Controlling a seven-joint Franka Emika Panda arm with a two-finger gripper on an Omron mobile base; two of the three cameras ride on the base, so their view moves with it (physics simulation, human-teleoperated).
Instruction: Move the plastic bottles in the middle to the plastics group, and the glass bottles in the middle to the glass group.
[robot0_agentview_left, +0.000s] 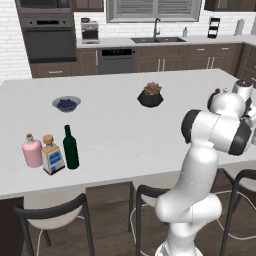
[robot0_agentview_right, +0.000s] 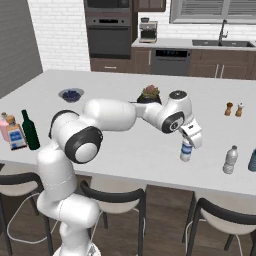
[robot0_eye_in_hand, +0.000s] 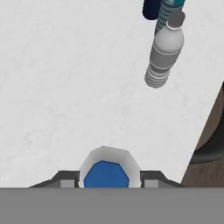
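Observation:
My gripper (robot0_agentview_right: 191, 141) is shut on a small clear plastic bottle with a blue label (robot0_agentview_right: 186, 151), near the counter's front edge on the right. In the hand view that bottle's (robot0_eye_in_hand: 106, 162) top sits between my two fingertips, with my gripper (robot0_eye_in_hand: 106, 180) around it. Whether it rests on the counter I cannot tell. A plain greyish-clear plastic bottle (robot0_agentview_right: 230, 160) (robot0_eye_in_hand: 164, 52) stands to its right. The tall dark green glass bottle (robot0_agentview_left: 70, 147) (robot0_agentview_right: 30, 131) stands upright at the far left, beside the pink cork-stoppered bottle (robot0_agentview_left: 32, 151) and the square blue-labelled bottle (robot0_agentview_left: 52, 156).
Dark blue and teal bottles (robot0_eye_in_hand: 159, 9) stand just past the grey one, at the counter's right end (robot0_agentview_right: 253, 161). Salt and pepper shakers (robot0_agentview_right: 234, 109), a potted plant (robot0_agentview_right: 150, 93) and a bowl (robot0_agentview_left: 66, 103) stand further back. Stools (robot0_agentview_right: 112, 197) line the front edge.

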